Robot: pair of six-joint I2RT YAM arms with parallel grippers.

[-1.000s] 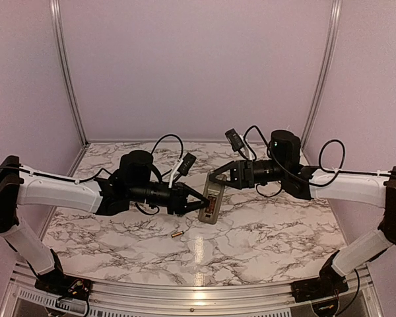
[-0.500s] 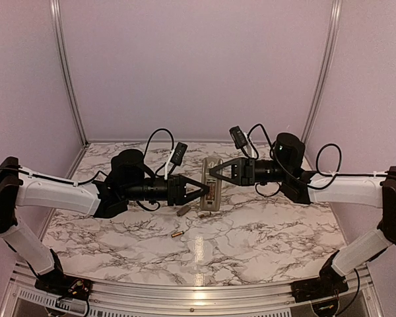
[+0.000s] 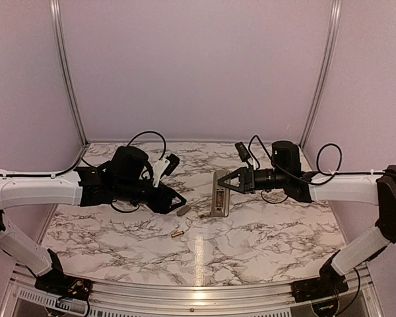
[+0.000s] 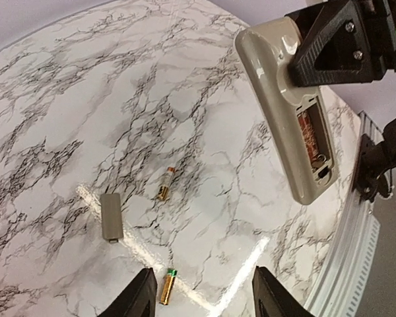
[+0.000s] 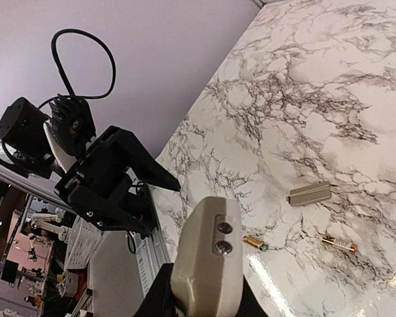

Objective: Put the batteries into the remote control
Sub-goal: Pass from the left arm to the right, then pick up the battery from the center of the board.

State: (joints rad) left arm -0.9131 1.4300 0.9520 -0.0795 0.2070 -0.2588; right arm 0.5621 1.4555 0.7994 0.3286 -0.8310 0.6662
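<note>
Nearest the arm bases, one small brass-toned cylindrical battery (image 3: 177,234) lies on the white marble-patterned table (image 3: 264,244), where it lay already a second ago. Further back, a second battery (image 3: 201,216) and a flat grey-beige plastic cover piece (image 3: 183,211) lie on the table, near each other. Just behind them, the left gripper (image 4: 204,294) has let go and pulled back; its fingers are spread, with nothing between. Farther right, the right gripper (image 5: 203,300) now alone pinches the slim greyish-tan plastic remote control (image 3: 220,201), its compartment open. I judge that both loose batteries are not yet loaded.
</note>
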